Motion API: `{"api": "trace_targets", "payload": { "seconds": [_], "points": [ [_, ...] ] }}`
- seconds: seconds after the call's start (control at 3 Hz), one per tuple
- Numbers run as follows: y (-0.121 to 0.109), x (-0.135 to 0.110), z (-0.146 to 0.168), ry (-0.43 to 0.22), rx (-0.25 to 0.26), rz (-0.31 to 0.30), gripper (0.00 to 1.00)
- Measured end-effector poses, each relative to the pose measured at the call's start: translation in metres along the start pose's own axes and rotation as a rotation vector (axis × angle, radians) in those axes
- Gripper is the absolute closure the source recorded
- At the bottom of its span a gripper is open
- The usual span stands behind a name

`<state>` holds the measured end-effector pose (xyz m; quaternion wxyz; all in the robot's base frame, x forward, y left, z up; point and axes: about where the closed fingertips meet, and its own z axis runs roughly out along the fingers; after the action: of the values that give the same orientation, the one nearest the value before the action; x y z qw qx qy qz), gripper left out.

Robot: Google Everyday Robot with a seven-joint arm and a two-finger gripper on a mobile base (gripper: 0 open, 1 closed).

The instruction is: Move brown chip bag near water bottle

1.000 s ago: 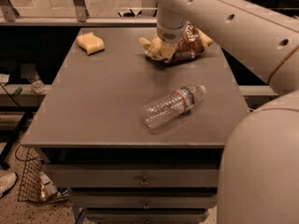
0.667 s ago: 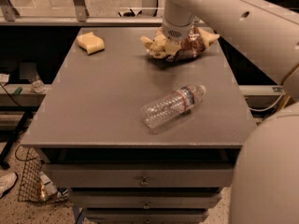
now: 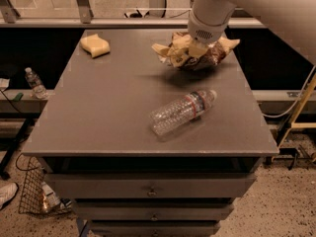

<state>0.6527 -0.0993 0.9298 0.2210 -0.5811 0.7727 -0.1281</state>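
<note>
The brown chip bag (image 3: 215,53), crumpled dark foil with pale tan ends, hangs at the far right of the grey table top (image 3: 98,112), slightly above it, with a shadow beneath. My gripper (image 3: 196,48) comes down from the white arm above and is shut on the bag's middle; its fingertips are buried in the foil. The water bottle (image 3: 181,112), clear and ribbed with a red-and-white band and white cap, lies on its side nearer the front edge, below the bag and apart from it.
A yellow wavy sponge-like piece (image 3: 95,45) lies at the table's far left corner. A small clear bottle (image 3: 35,83) stands on a low ledge to the left. A wire basket (image 3: 30,191) sits on the floor at lower left. Drawers (image 3: 150,189) lie under the top.
The arm has shifted a little to the right and the chip bag has moved with it, now raised off the table with a shadow under it. The water bottle has not moved.
</note>
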Motion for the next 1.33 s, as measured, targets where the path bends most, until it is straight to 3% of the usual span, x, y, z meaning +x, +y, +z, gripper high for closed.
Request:
{"api": "trace_targets", "payload": {
  "seconds": [0.67,1.33],
  "points": [
    [0.044,0.032,-0.022,-0.002,-0.063,0.071,1.00],
    [0.065,0.034,-0.025,-0.021,-0.128,0.039,1.00]
  ]
}}
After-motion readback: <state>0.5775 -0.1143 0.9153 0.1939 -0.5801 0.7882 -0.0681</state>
